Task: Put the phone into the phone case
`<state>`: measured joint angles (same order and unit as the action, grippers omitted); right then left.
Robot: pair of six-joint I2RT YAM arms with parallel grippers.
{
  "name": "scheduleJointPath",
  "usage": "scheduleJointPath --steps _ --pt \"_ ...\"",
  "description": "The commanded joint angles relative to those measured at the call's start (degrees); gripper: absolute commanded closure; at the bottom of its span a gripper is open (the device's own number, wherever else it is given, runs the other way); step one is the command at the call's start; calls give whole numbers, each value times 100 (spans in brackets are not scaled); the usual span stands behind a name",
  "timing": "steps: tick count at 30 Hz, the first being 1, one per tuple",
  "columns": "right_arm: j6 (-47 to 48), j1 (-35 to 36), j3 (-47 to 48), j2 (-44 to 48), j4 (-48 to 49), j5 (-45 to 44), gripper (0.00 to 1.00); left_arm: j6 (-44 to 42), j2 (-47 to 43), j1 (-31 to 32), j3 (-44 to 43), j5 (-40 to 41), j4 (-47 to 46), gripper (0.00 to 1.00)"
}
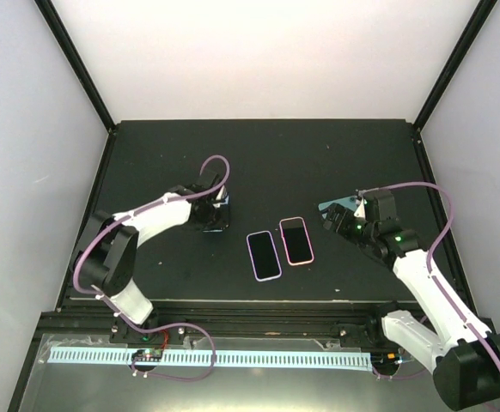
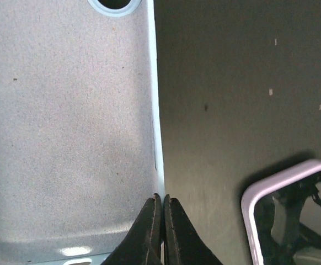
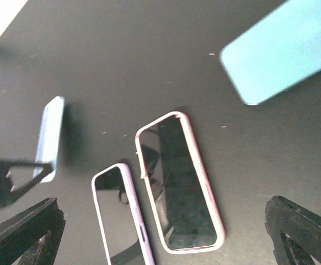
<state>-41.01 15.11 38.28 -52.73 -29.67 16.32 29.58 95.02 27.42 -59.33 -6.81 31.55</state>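
Note:
A light blue phone case [image 2: 67,121] fills the left wrist view, showing its grey lining and camera hole. My left gripper [image 2: 162,197] is shut on the case's side rim. From the right wrist the case [image 3: 50,138] appears raised on its edge, left of centre. The light blue phone [image 1: 340,204] lies flat with its plain back up at the right of the mat, and it also shows as a pale blue slab, the phone [image 3: 287,49]. My right gripper [image 1: 336,221] hovers just in front of it, and the right gripper [image 3: 163,203] is open with nothing between its fingers.
Two other phones sit in cases at the mat's middle, screens up: a lilac-cased one [image 1: 265,255] and a pink-cased one [image 1: 296,240]. The lilac one's corner [image 2: 293,210] lies just right of my left fingers. Black frame posts stand at the mat's back corners.

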Motion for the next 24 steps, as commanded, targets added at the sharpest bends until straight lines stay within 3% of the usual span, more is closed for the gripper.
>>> scheduleJointPath --steps 1,7,12,18,24 --pt "-546 16 325 -245 -580 -1077 0 434 -579 272 392 13 -312 99" --pt "-984 18 602 -674 -1003 -1923 1 945 -1024 639 1084 87 -588 99" --pt "-1305 4 623 -848 -763 -2517 2 1198 -1104 798 1452 73 -912 98" --pt "-1269 -9 1086 -1285 -714 -2578 0 1402 -1173 1014 1667 -20 -1145 98" --pt "-1147 -58 1745 -2136 -1066 -2541 0 1580 -1398 1085 1827 -281 -1486 85"
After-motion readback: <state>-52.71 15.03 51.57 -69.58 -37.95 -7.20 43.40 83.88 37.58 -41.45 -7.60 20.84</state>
